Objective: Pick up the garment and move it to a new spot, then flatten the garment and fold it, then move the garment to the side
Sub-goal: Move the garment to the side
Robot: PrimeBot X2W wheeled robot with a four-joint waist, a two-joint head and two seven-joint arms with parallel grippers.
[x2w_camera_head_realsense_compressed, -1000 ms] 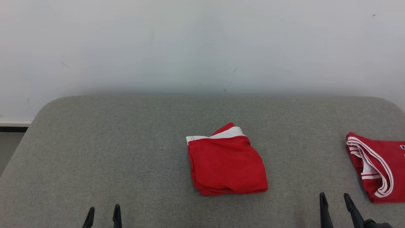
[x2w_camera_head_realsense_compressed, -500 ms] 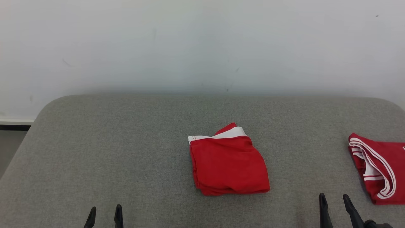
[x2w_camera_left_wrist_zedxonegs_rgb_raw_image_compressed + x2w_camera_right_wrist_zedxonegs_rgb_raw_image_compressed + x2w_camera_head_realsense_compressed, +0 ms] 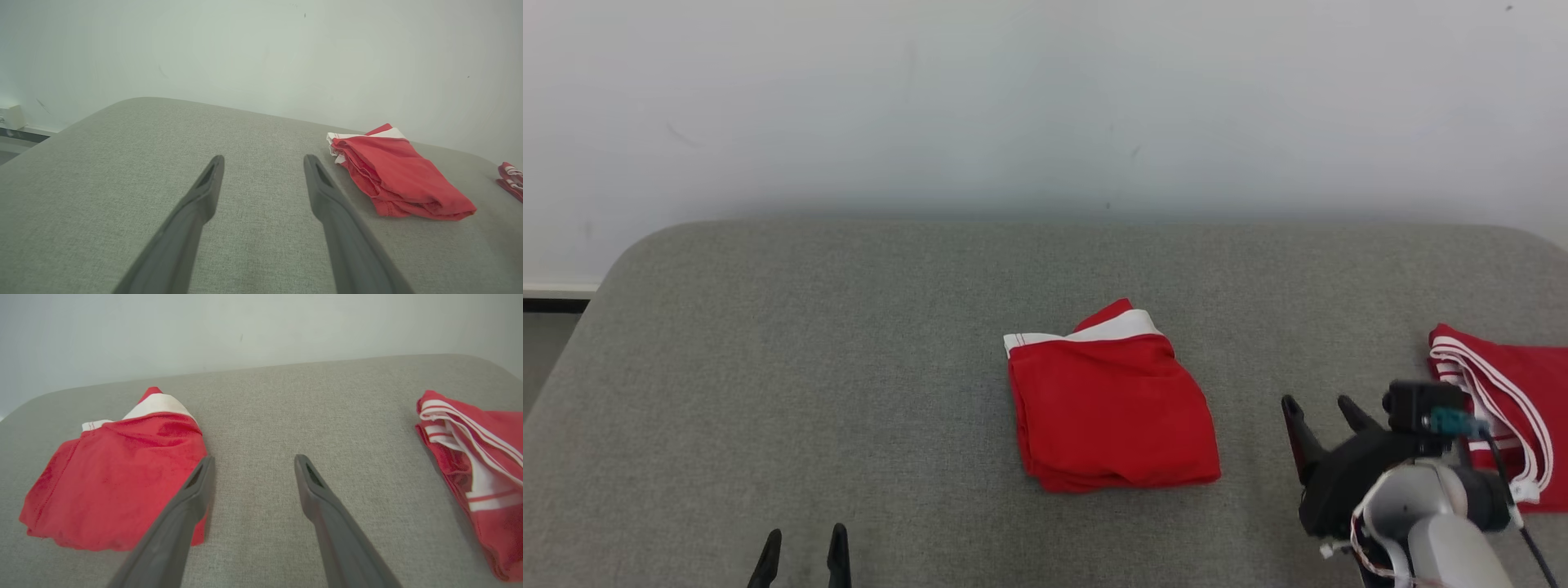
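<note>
Head view: the folded red garment (image 3: 1111,408) lies at the middle of the grey tabletop (image 3: 768,367), white band on its far side. The left gripper (image 3: 805,537) is at the near left, jaws apart. The right gripper (image 3: 1316,403), jaws apart, is between that garment and a striped red garment (image 3: 1503,384) at the right.

Left wrist view: the folded garment lies far right of the spread jaws.

Right wrist view: it lies just left of the jaws.

A: What holds everything?
B: A grey cloth-covered table (image 3: 809,351) with rounded corners.
A: What lies on it?
B: A folded red garment (image 3: 1107,416) near the middle, white band showing; well apart, at the right edge, a red-and-white striped cloth (image 3: 1519,384).
</note>
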